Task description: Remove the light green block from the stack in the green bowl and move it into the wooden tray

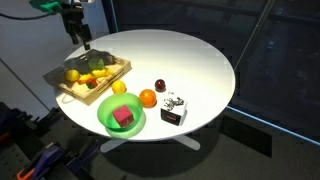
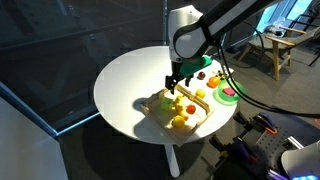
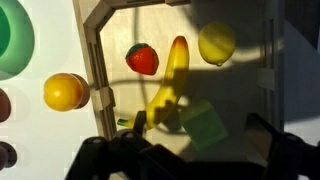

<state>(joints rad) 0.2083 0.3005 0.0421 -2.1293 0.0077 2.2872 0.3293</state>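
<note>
green bowl (image 3: 10,45) front L on tabletop (image 1: 190,60), pink block (image 1: 123,117) in it | wooden tray (image 3: 93,70) next to bowl | lt green block (image 3: 205,125) lying in tray, just beside banana (image 3: 172,80) | gripper (image 1: 83,40) over tray, spread wide, holding nothing

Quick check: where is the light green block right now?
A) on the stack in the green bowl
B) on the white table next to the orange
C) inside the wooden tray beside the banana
C: in the wrist view the light green block lies inside the wooden tray next to the yellow banana, and in an exterior view the green bowl holds only a red block.
</note>
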